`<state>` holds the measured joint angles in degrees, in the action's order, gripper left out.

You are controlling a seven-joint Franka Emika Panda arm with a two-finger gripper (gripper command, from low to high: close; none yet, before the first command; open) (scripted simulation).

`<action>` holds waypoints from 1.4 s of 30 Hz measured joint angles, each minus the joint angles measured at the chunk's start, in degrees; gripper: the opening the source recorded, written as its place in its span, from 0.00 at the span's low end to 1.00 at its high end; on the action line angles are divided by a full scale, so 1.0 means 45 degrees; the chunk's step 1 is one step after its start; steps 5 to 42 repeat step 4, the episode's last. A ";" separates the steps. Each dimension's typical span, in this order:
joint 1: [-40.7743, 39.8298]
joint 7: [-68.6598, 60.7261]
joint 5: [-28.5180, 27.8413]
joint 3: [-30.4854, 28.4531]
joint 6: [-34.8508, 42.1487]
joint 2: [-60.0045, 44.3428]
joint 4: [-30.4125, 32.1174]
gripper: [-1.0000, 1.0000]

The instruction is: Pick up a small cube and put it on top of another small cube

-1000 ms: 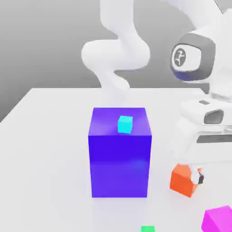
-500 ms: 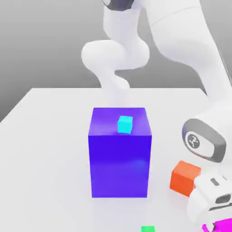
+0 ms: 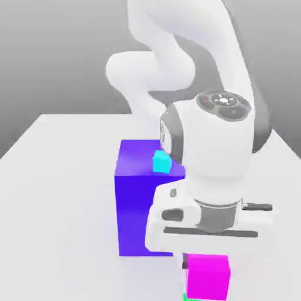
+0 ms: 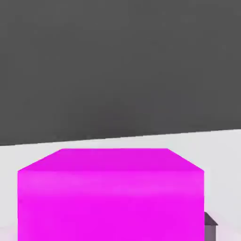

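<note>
Hanging below the white hand of the arm, the magenta cube sits at the near edge of the scene, toward the exterior view's right, with the gripper clamped on it from above; the jaws stand a cube's width apart on the cube's sides, mostly hidden behind the hand body. A thin sliver of the green cube shows directly under the magenta cube's lower left corner, at the picture's bottom edge; whether the two touch cannot be told. In the hand view the magenta cube sits close in front of the camera, with the pale table stretching behind it and one dark fingertip showing at its lower corner. Just behind and to the exterior view's left of the hand stands the tall blue block, its right side covered by the arm. One small cyan cube rests on the block's top face, partly masked by the wrist. Counted items: one magenta cube, one green cube, one blue block, one cyan cube, with only the green cube and the blue block on the white table.
</note>
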<state>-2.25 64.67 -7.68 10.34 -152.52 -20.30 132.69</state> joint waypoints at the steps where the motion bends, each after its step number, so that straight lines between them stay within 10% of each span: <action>1: 0.0044 0.0063 -0.0086 -0.0079 -0.0226 -0.0232 -0.0004 1.00; 42: 0.0044 0.0063 -0.0086 -0.0079 -0.0226 -0.0232 -0.0004 1.00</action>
